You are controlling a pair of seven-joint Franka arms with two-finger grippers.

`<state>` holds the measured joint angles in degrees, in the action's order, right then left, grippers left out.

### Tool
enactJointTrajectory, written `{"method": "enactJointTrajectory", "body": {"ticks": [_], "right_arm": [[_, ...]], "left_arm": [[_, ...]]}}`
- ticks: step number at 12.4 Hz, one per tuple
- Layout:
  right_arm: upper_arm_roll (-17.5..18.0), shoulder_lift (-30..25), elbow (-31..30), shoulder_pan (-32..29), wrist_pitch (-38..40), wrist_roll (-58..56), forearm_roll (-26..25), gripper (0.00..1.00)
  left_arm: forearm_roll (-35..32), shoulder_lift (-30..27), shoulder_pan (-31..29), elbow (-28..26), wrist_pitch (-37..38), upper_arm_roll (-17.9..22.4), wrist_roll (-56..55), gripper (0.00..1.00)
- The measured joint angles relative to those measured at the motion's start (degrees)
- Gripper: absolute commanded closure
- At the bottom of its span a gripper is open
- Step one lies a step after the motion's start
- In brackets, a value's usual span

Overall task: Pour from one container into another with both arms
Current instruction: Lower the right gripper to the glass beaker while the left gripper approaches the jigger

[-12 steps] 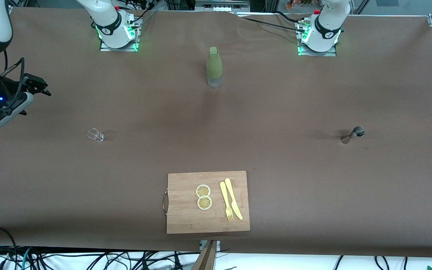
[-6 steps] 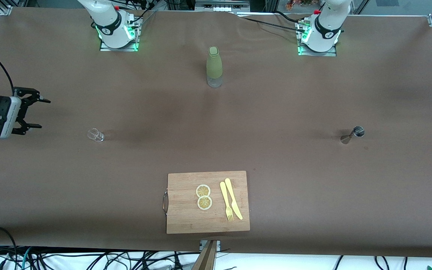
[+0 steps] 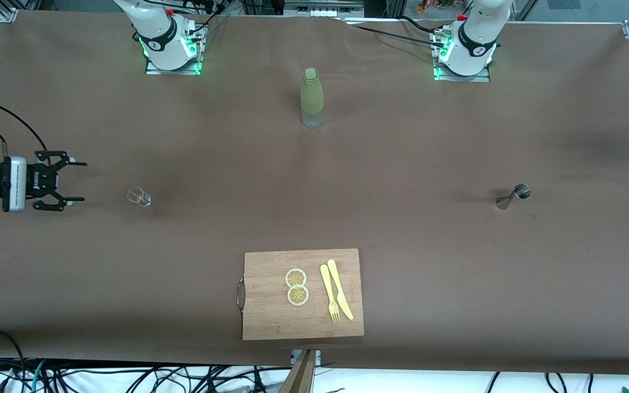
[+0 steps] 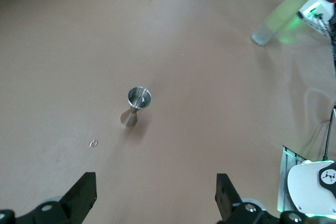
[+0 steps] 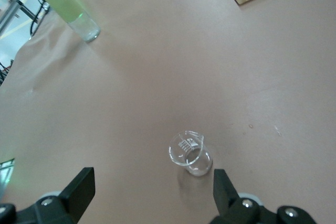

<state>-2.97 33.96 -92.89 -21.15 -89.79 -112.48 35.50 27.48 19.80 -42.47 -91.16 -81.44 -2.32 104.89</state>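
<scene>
Both tools are open: my right tool (image 3: 77, 182) is coming down at a slant beside the small clear glass beaker (image 3: 139, 197) on the bench; my left tool (image 4: 156, 199) hangs high and off to the side of the steel hourglass jigger (image 3: 512, 196), closing in for grasps.

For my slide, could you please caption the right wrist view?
Open right gripper poised above the small glass beaker, green bottle standing farther off.

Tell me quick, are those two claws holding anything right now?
Right gripper: open, holding nothing, over the table beside the small glass beaker.
Left gripper: open, holding nothing, over the table with the metal jigger between its fingers' line of sight.
</scene>
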Motion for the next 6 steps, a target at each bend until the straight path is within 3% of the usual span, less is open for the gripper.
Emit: {"method": "enactJointTrajectory", "body": {"ticks": [3,6], "right_arm": [[-0.01,7.63,0.03,-1.96,0.04,-13.26,4.61,0.0],[0.0,11.16,0.44,-2.32,-0.08,-18.31,8.2,0.0]], "left_arm": [[2.88,4.46,-1.02,0.05,0.91,-0.03,5.79,0.0],[5.28,7.73,-2.93,0.07,2.99,-0.02,9.2,0.0]]}}
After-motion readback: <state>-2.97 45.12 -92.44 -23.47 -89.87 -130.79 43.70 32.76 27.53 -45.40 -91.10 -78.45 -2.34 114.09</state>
